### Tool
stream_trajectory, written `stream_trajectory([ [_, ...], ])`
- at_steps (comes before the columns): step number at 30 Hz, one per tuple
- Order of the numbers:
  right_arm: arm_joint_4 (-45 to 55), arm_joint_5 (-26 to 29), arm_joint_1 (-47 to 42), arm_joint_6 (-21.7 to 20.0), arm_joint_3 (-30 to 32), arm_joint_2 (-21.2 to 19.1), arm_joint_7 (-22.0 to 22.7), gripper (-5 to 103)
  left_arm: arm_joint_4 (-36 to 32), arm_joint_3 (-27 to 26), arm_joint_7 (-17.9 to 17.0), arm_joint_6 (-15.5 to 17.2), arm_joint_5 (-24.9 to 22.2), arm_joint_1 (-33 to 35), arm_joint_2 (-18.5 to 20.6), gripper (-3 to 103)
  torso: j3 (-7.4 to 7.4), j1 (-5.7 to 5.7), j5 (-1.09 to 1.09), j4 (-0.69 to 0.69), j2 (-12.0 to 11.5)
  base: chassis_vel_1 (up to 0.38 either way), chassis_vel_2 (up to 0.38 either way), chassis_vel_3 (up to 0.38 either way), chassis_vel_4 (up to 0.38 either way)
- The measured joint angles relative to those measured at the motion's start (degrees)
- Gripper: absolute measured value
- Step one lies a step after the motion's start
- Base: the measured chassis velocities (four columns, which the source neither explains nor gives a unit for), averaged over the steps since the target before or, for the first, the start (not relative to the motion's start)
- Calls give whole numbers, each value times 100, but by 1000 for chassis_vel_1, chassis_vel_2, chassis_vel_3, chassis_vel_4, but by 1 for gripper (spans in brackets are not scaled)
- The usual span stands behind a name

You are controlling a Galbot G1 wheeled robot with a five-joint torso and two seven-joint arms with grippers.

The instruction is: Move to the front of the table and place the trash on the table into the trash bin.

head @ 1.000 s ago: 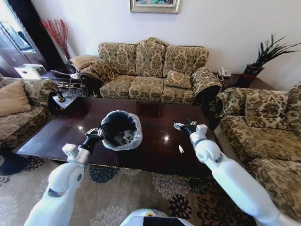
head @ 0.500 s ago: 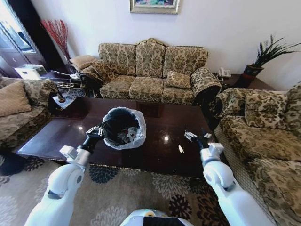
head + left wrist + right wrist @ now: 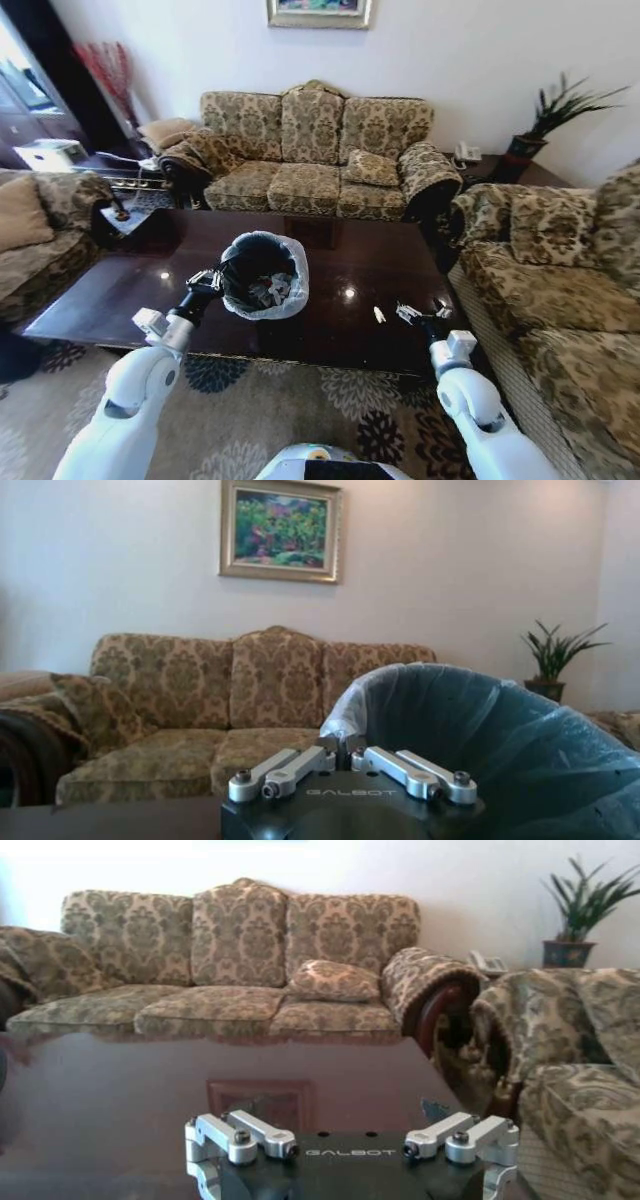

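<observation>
1. Two arms reach forward from the robot's white body, whose lower part is cut off by the head view's near edge.
2. The right gripper (image 3: 419, 314) hovers over the near right part of the table (image 3: 120, 290), its fingers spread apart and holding nothing; in the right wrist view its fingertips drop below the edge, so only the linkage (image 3: 350, 1140) is clear.
3. Just beside that gripper, toward the bin, lies one small white scrap (image 3: 379, 314) on the glossy dark top; it is too small to tell what it is made of.
4. The left gripper (image 3: 212, 281) is pressed together on the left rim of the trash bin (image 3: 262, 274), pinching the plastic liner; the left wrist view shows the fingers (image 3: 340, 744) meeting at the bag's folded edge.
5. The bin stands on the table, left of centre: round, black, its whitish translucent bag turned over the rim. Pale crumpled pieces (image 3: 268, 291) lie inside, partly hidden by the bin's wall.
6. Beyond the table's far edge stands a patterned sofa (image 3: 310, 150) against the wall.
</observation>
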Motion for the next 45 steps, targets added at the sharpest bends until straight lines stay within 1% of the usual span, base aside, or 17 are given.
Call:
stream_trajectory([
  [4, -329, -200, 103, 216, -87, 126, -121, 100, 54, -27, -3, -31, -6, -18, 19, 2, 0, 0, -5, 0, 0, -69, -76, -70, -79],
  [6, -752, -451, 270, 469, -284, 272, -270, 100, 76, -27, 37, -55, -23, -37, 18, 2, 1, 1, 5, -1, 0, -64, -82, -81, -80],
  [7, -798, -503, 311, 507, -345, 275, -305, 100, 85, -22, 49, -61, -50, -44, 14, 2, 0, 1, 0, 0, 0, -35, -68, -50, -80],
  [14, -936, -698, 341, 640, -633, 284, -481, 100, 118, -2, 83, -67, -91, -55, 6, 2, 0, 1, 0, 0, 0, -21, -24, -16, -21],
  [16, -1145, -785, 477, 767, -1039, 299, -520, 100, 130, 0, 102, -69, -90, -60, 6, 2, 0, 0, -2, 1, 0, 0, 0, 0, 0],
  [17, -1145, -785, 477, 767, -1039, 299, -520, 100, 130, 0, 102, -69, -90, -60, 6, 2, 0, 0, -2, 1, 0, 0, 0, 0, 0],
  [20, -1437, -781, 706, 802, -1380, 330, -485, 100, 121, 5, 114, -70, -90, -61, 13, 2, 0, 0, -3, 1, 0, 0, 0, 0, 0],
  [23, -2154, -682, 1352, 918, -1883, 385, -326, 100, 50, 9, 119, -71, -91, -82, 56, 2, 0, 0, 1, 1, 0, 0, 0, 0, 0],
  [28, -2656, -495, 1845, 924, -2144, 408, -258, 100, -24, -21, 113, -63, -103, -54, 101, 2, 1, 2, 0, 2, 0, 0, 0, 0, 0],
  [35, -3171, -433, 2097, 1012, -2362, 536, -163, 100, 98, -2, 103, -59, -104, -113, 126, 2, 1, 1, -1, 1, 0, 0, 0, 0, 0],
  [36, -3230, -431, 2116, 1026, -2365, 569, -159, 103, 115, 13, 92, -69, -104, -127, 125, 2, 1, 1, -1, 1, 0, 0, 0, 0, 0],
  [38, -3308, -432, 2135, 1067, -2367, 607, -158, 103, 134, 31, 74, -108, -104, -141, 117, 2, 1, 1, 0, 1, 0, 0, 0, 0, 0],
  [39, -3428, -433, 2160, 1147, -2368, 654, -159, 97, 148, 51, 11, -176, -104, -150, 92, 2, 1, 1, -1, 1, 0, 0, 0, 0, 0],
  [40, -3461, -433, 2166, 1170, -2368, 667, -160, 97, 148, 56, -16, -193, -109, -150, 84, 2, 1, 1, -1, 1, 0, 0, 0, 0, 0],
  [42, -3519, -425, 2173, 1219, -2360, 688, -179, 90, 140, 56, -53, -210, -137, -138, 76, 2, 0, 1, 0, 1, 0, 0, 0, 0, 0],
  [43, -3519, -425, 2173, 1219, -2360, 688, -179, 90, 140, 56, -53, -210, -137, -138, 76, 2, 0, 1, 0, 1, 0, 0, 0, 0, 0],
  [45, -3529, -399, 2171, 1235, -2355, 673, -219, 82, 117, 46, -54, -211, -149, -141, 86, 2, 0, 1, 0, 1, 0, 0, 0, 0, 0],
])
